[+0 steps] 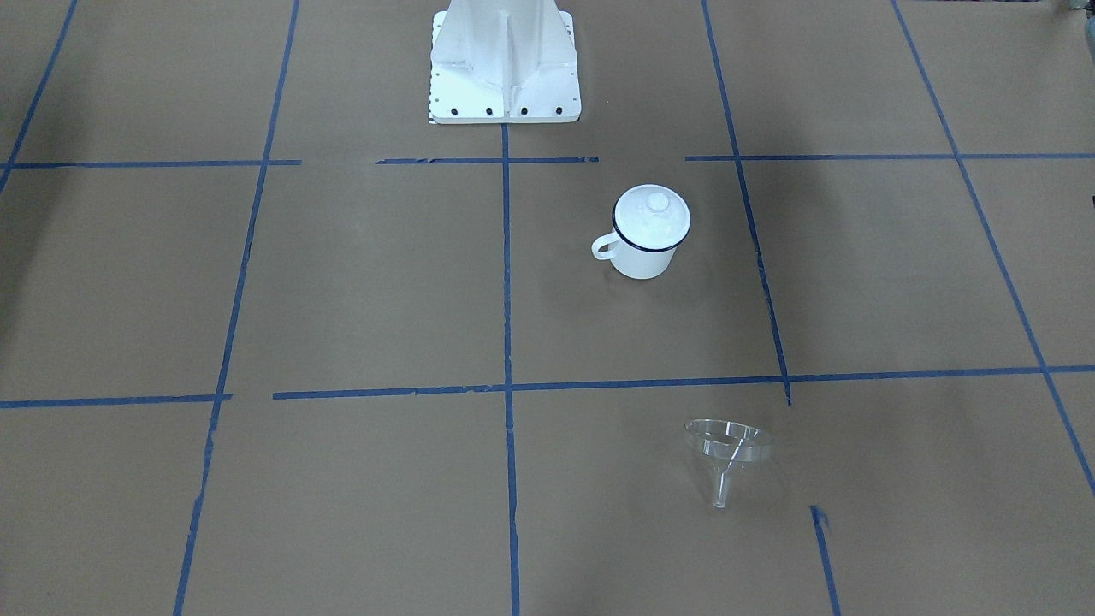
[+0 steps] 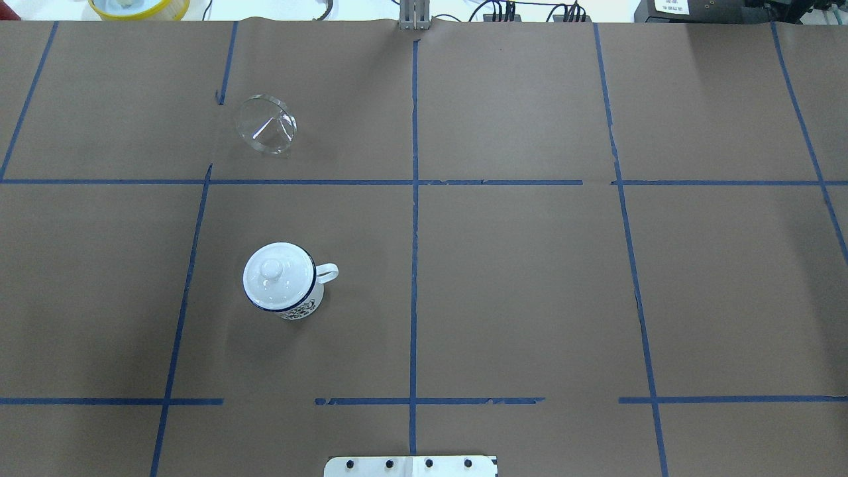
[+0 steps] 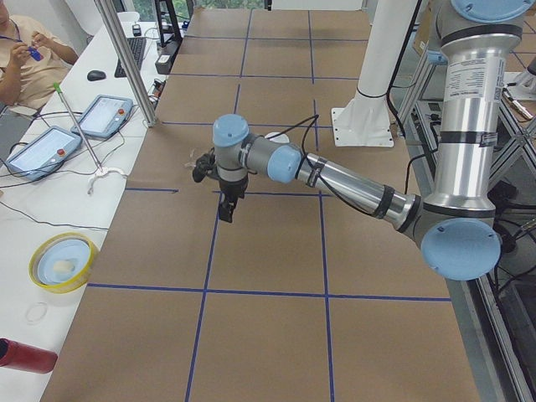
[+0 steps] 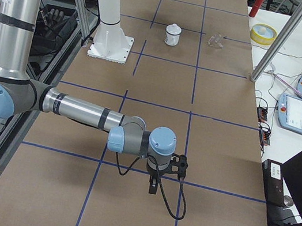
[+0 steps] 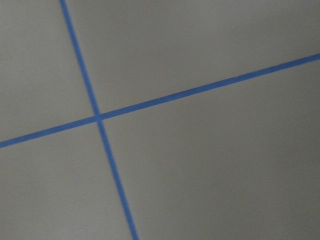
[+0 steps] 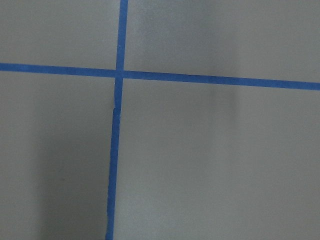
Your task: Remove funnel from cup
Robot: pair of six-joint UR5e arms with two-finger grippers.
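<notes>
The cup [image 1: 643, 257] is a white enamel mug with a dark blue rim, standing upright on the brown table with a round white knobbed lid [image 1: 654, 214] on top. It also shows in the overhead view [image 2: 301, 303]. The clear funnel [image 1: 727, 449] lies on its side on the table, well apart from the cup; it shows in the overhead view too [image 2: 266, 126]. My left gripper [image 3: 224, 211] shows only in the exterior left view, hanging above the table. My right gripper [image 4: 152, 186] shows only in the exterior right view. I cannot tell whether either is open or shut.
The robot's white base plate [image 1: 505, 94] stands at the table's middle edge. A yellow bowl [image 3: 63, 261], a red bottle [image 3: 25, 356], teach pendants [image 3: 42, 151] and a metal pole [image 3: 126, 63] are on the side bench, with a seated person nearby.
</notes>
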